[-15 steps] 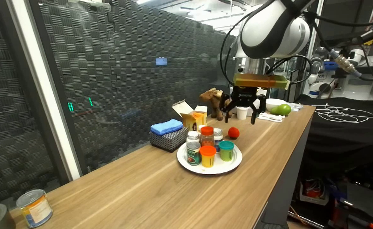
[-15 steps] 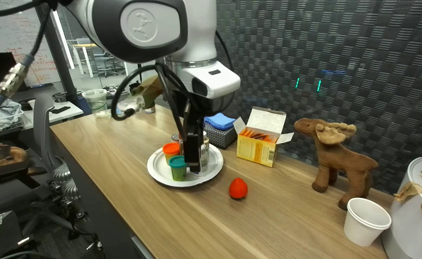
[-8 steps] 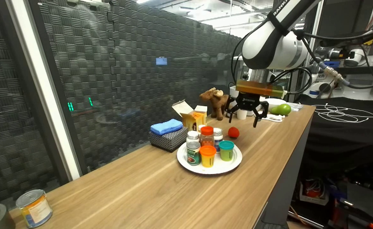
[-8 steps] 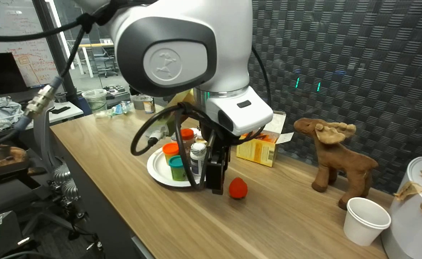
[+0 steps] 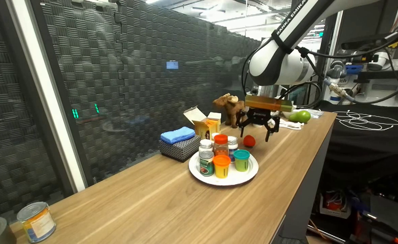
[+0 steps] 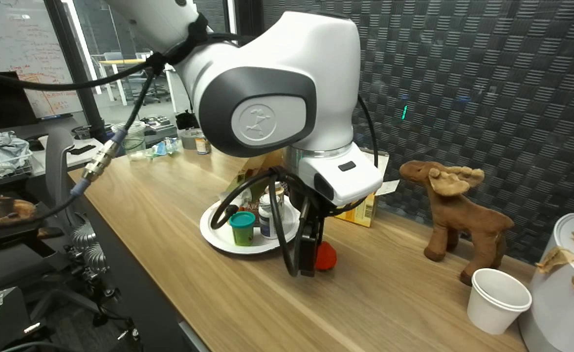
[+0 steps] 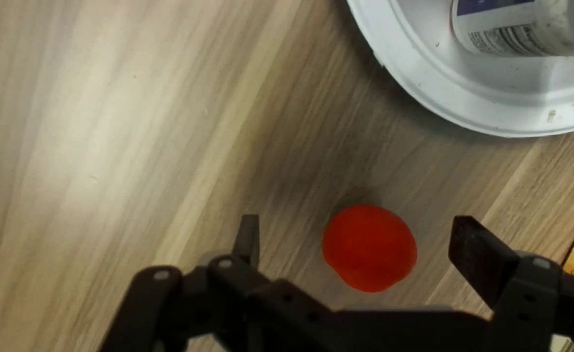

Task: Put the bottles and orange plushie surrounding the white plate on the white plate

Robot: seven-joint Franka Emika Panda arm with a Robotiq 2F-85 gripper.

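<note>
Bottles (image 5: 221, 146) upright on the white plate (image 5: 237, 177); orange plushie (image 7: 369, 248) apart, near its rim — gripper (image 5: 254, 138) same side of the plate, jaws spread wide, nothing held.

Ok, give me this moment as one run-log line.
gripper: open, empty | wrist view: orange plushie between jaws | orange plushie: on table, off white plate | bottles: standing on white plate | pending: orange plushie

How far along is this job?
Partly done: the bottles in view stand on the white plate. In hand: the open gripper, nothing gripped, frames the orange plushie between its jaws in the wrist view. Left: that plushie, on the table beside the plate, needs lifting onto it.
</note>
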